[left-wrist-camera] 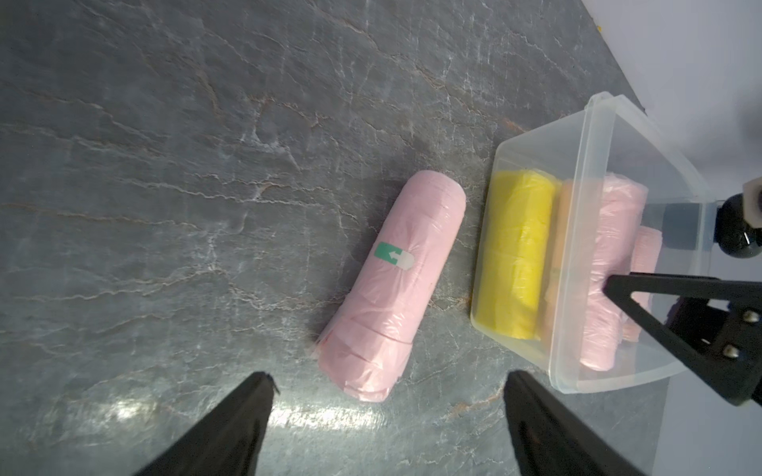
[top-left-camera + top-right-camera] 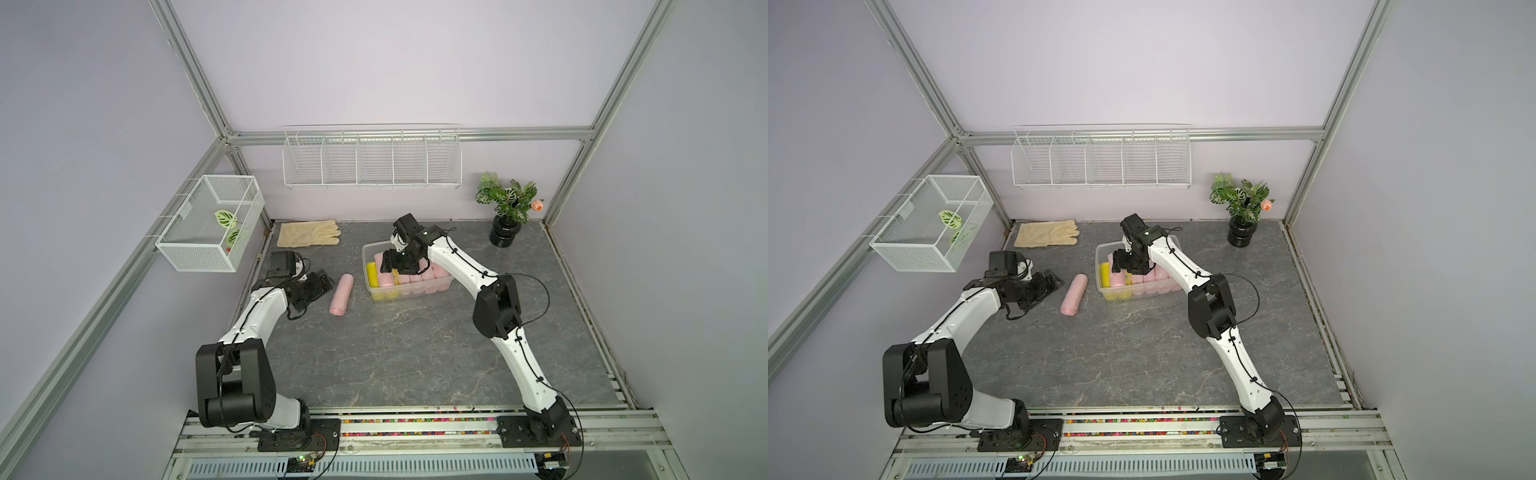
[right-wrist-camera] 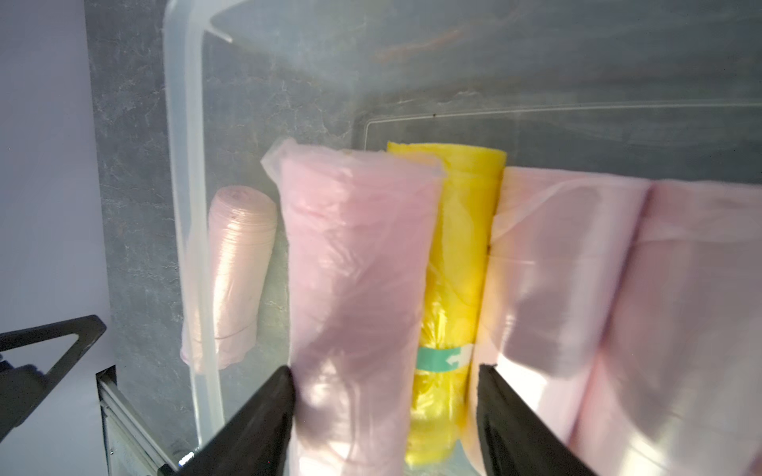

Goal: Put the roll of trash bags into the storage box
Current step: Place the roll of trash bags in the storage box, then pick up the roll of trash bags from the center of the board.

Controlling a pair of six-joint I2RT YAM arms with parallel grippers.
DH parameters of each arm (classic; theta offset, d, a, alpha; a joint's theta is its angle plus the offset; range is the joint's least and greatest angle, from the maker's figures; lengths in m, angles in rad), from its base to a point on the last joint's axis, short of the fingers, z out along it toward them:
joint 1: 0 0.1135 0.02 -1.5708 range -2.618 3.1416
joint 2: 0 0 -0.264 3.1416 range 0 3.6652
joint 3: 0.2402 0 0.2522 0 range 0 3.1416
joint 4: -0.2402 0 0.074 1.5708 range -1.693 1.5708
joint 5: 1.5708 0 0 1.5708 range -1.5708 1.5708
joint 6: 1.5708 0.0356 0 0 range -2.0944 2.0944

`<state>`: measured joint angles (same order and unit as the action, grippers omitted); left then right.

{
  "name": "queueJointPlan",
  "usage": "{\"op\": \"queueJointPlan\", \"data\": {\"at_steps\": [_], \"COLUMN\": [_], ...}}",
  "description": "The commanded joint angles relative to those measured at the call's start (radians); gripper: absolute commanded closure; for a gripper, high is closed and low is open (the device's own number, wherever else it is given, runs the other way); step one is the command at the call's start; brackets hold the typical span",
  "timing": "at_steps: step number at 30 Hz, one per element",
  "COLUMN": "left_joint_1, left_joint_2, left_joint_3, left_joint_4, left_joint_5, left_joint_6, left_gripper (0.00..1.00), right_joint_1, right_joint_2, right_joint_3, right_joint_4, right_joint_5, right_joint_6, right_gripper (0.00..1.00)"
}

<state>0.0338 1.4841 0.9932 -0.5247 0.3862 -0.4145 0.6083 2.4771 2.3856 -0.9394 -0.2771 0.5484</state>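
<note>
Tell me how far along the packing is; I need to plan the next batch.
Done: pink rolls and yellow rolls lie in the storage box. In hand: the right gripper hangs over the box, jaws open around the topmost pink roll, which looks delivered. Left: one loose pink roll lies on the table beside the box; the open left gripper faces it without gripping.

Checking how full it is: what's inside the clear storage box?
Pink rolls and yellow rolls, packed side by side in the storage box. The right gripper covers some, so the count is unclear.
</note>
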Motion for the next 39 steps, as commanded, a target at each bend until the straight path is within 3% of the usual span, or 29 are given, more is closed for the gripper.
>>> {"op": "queueJointPlan", "data": {"at_steps": [1,14,20,31,39], "left_joint_1": [-0.016,-0.036,-0.098,-0.131,-0.207], "left_joint_2": [0.028,0.124,0.203,0.335,0.392], "left_joint_3": [0.047,0.161,0.220,0.348,0.385], "left_joint_4": [-0.037,-0.156,-0.193,-0.282,-0.297], "left_joint_5": [0.015,-0.052,-0.097,-0.249,-0.297], "left_joint_6": [0.068,0.203,0.248,0.303,0.338], "left_gripper": [0.08,0.08,0.08,0.08,0.09], "right_joint_1": [-0.009,-0.064,-0.099,-0.166,-0.181], "right_joint_2": [-0.073,-0.269,-0.385,-0.604,-0.640], "right_joint_3": [-0.034,-0.194,-0.372,-0.772,-0.879], "right_joint_4": [-0.038,0.007,0.051,0.180,0.198], "right_joint_5": [0.037,-0.016,-0.022,-0.035,-0.045], "right_joint_6": [-0.034,-0.085,-0.102,-0.094,-0.102], "right_gripper": [0.28,0.27,0.28,0.28,0.29]}}
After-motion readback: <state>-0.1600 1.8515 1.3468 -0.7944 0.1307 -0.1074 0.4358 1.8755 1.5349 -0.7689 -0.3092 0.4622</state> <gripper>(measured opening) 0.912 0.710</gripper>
